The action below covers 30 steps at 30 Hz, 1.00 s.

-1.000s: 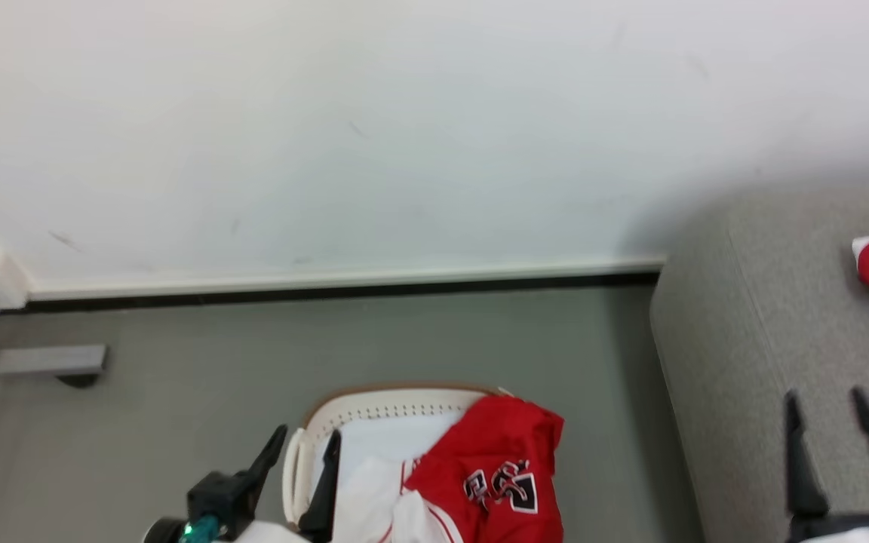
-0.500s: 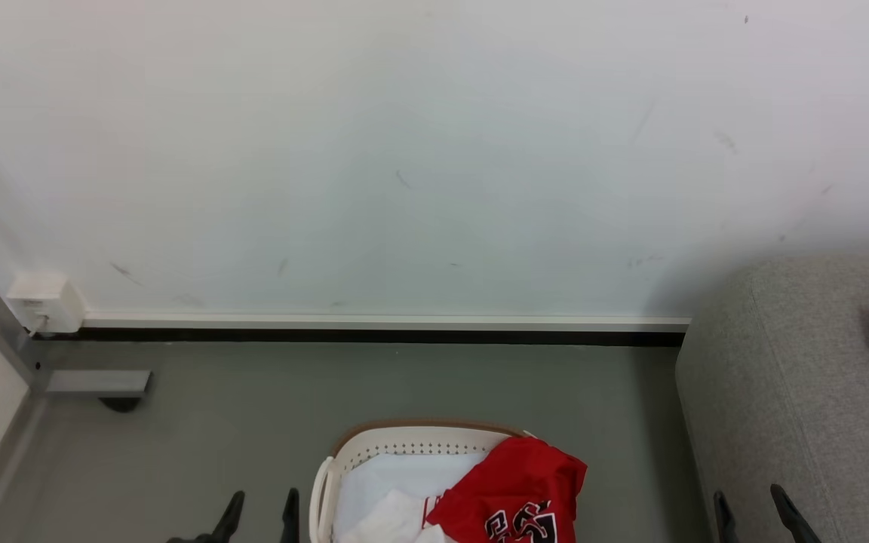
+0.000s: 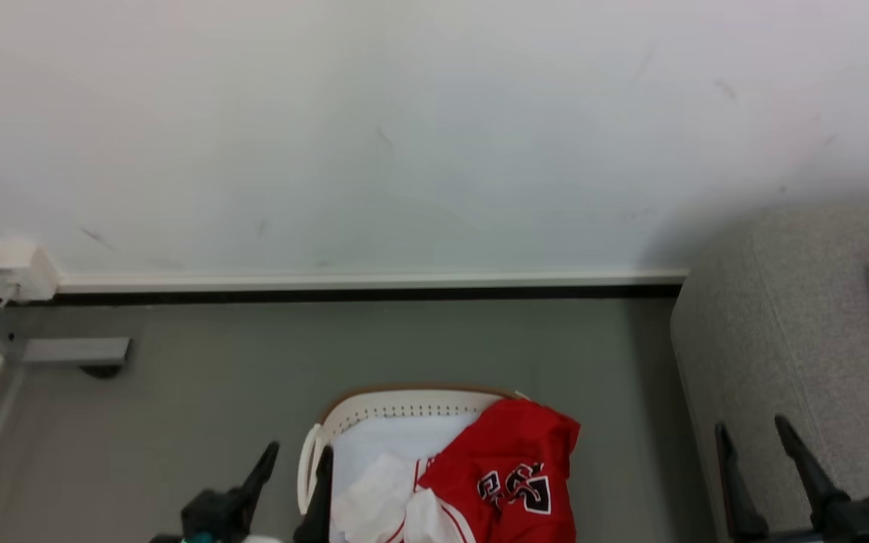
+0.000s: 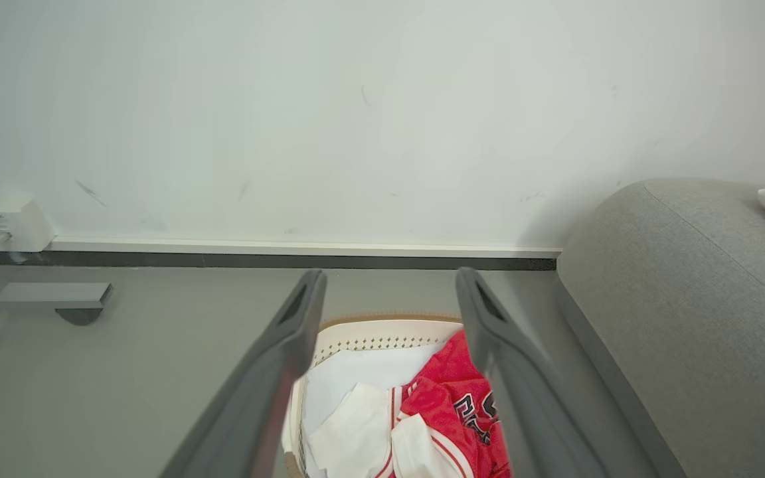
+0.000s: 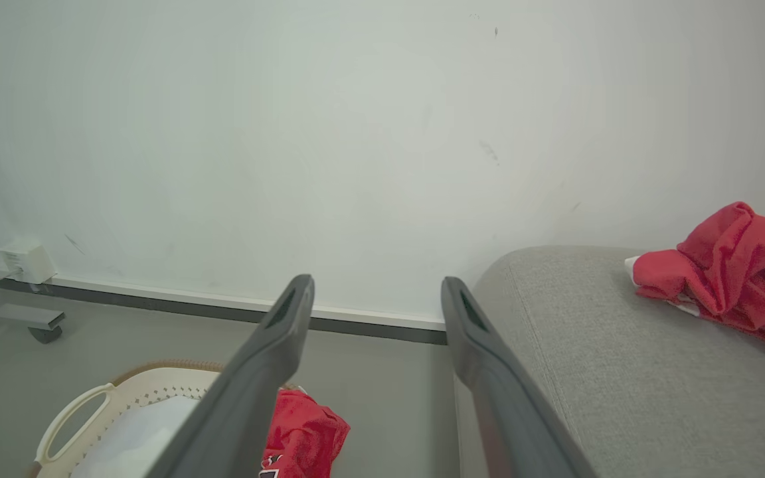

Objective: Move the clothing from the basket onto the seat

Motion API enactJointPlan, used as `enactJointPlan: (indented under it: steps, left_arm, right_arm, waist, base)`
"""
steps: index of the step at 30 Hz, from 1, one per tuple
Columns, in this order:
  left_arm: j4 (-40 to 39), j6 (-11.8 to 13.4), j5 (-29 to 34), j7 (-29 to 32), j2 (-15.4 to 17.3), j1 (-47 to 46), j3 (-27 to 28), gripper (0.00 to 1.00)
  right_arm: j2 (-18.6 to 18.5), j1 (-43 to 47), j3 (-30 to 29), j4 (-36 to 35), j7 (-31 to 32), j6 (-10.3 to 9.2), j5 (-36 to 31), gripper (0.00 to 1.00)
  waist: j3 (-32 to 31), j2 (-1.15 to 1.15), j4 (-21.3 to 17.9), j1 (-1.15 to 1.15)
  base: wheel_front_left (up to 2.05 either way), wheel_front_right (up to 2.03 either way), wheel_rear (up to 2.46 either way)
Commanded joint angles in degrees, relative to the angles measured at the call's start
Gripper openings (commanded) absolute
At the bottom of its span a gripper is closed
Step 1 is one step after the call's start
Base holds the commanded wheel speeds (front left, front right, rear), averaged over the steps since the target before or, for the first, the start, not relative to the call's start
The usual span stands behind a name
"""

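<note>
Clothing sits in the basket, just right of our left fingers.

Left fingers: spread wide, released, nothing held. In the head view the inner one overlaps the basket's left handle; we cannot tell if they touch. The left wrist view frames the basket's far rim and the heap between the two fingers.

Right fingers: also spread and empty, over the left edge of the sofa in the head view, well apart from the basket.

Heap: we see a red jersey on the right half, draped over the right rim. Its long axis runs from the far rim toward us, with the black-and-white lettering face up and tilted. White panels with thin red stripes are crumpled to its left, with pale lining behind.

Basket stands on the grey floor, near the sofa on its right. One more red piece lies bunched on the sofa top.

Beyond: white wall, white box, grey frame foot at far left.
</note>
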Motion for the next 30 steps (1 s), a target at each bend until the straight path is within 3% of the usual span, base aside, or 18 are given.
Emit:
enactJointPlan:
  steps: [1, 10, 18, 24, 30]
  left_arm:
    - [0.73, -0.79, 1.18, -0.03, -0.07, -3.87, -0.73, 1.00]
    - [13.05, -4.20, 4.51, 0.06, 1.86, -24.64, -5.18, 1.00]
    - [26.78, -5.30, 3.63, 2.96, 4.50, -40.99, -9.12, 1.00]
    - [35.37, -5.31, -0.35, 4.43, 6.28, -48.43, -13.70, 1.00]
    - [40.97, -5.33, -5.18, 4.21, 7.05, -51.94, -17.87, 1.00]
  right_arm:
    - [-0.12, -2.93, -0.17, -1.45, -0.20, -0.16, -0.72, 1.00]
    - [-0.11, -12.89, 0.09, -7.85, -0.19, -0.15, -1.44, 1.00]
    - [-0.07, -18.56, 1.54, -13.21, -0.19, -0.15, -2.38, 1.00]
    - [-0.04, -20.51, 1.70, -15.57, -0.19, -0.15, -2.90, 1.00]
    - [-0.05, -21.29, 2.18, -16.20, -0.19, -0.16, -2.73, 1.00]
  waist:
    - [6.80, 0.00, -2.11, 0.00]
    - [26.29, 0.00, -7.93, 0.00]
    - [40.68, 0.00, -12.35, 0.00]
    - [47.38, 0.00, -13.83, 0.00]
    - [50.03, 0.00, -14.48, 0.00]
  base:
    - [0.00, 0.00, 0.00]
    - [0.00, 0.00, 0.00]
    - [0.00, 0.00, 0.00]
    - [0.00, 0.00, 0.00]
    - [0.00, 0.00, 0.00]
